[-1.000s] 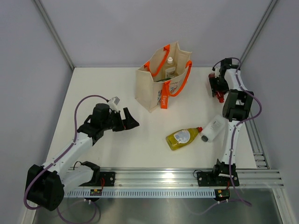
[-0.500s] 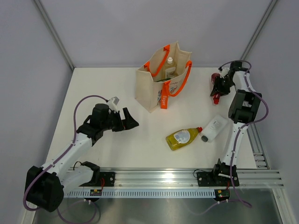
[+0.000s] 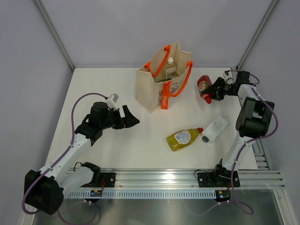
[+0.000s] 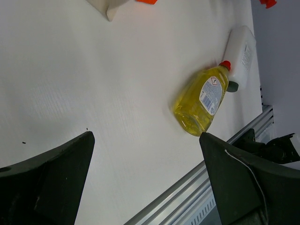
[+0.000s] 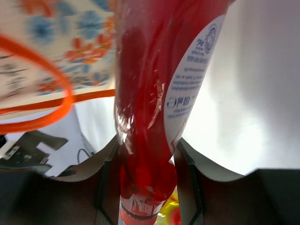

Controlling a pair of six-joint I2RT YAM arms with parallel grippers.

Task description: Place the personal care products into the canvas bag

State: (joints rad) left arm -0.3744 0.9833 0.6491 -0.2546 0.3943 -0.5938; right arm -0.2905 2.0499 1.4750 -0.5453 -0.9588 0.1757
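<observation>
The beige canvas bag (image 3: 161, 79) with orange handles stands at the back centre; a clear bottle with a white cap (image 3: 170, 61) shows inside it. My right gripper (image 3: 214, 90) is shut on the red bottle (image 3: 204, 87), held in the air right of the bag; in the right wrist view the red bottle (image 5: 150, 93) fills the space between the fingers, with the bag's print (image 5: 56, 42) behind. The yellow bottle (image 3: 183, 137) and the white bottle with a dark cap (image 3: 214, 128) lie on the table. My left gripper (image 3: 132, 118) is open and empty, left of the yellow bottle (image 4: 202, 99).
An aluminium rail (image 3: 178, 178) runs along the near edge. Grey walls close the table at the back and sides. The white bottle (image 4: 241, 54) lies against the yellow one's cap end in the left wrist view.
My right gripper has lifted the red bottle and carried it left toward the bag, turning the arm outward. My left arm has barely moved.
</observation>
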